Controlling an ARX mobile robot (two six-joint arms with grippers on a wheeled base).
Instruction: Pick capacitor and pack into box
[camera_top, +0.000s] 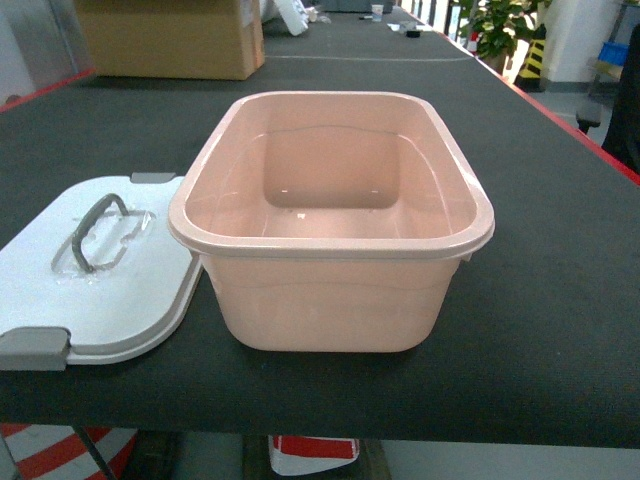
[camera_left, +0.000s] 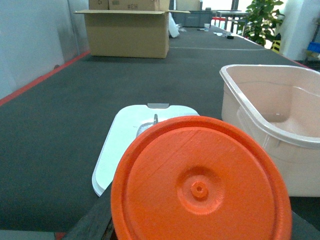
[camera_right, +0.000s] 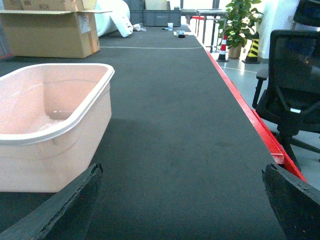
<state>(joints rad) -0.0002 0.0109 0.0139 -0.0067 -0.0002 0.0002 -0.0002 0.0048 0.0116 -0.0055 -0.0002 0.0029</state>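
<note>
An orange capacitor (camera_left: 200, 185) fills the lower left wrist view end-on, a round face with a small hub. My left gripper (camera_left: 200, 232) is shut on it; a dark finger (camera_left: 95, 220) shows at its left and right. The pale pink box (camera_top: 330, 300) stands open and empty in the middle of the table, to the right of the capacitor (camera_left: 270, 135). Its white lid (camera_top: 90, 290) with grey handle lies flat on the left. My right gripper (camera_right: 182, 200) is open over bare mat, right of the box (camera_right: 50, 155). Neither gripper shows in the head view.
The black mat table (camera_top: 560, 250) has a red edge (camera_right: 240, 105) on the right. A brown cardboard carton (camera_top: 170, 40) stands at the far left back. A black office chair (camera_right: 295, 85) sits beyond the right edge, and a potted plant (camera_top: 500, 25) further back.
</note>
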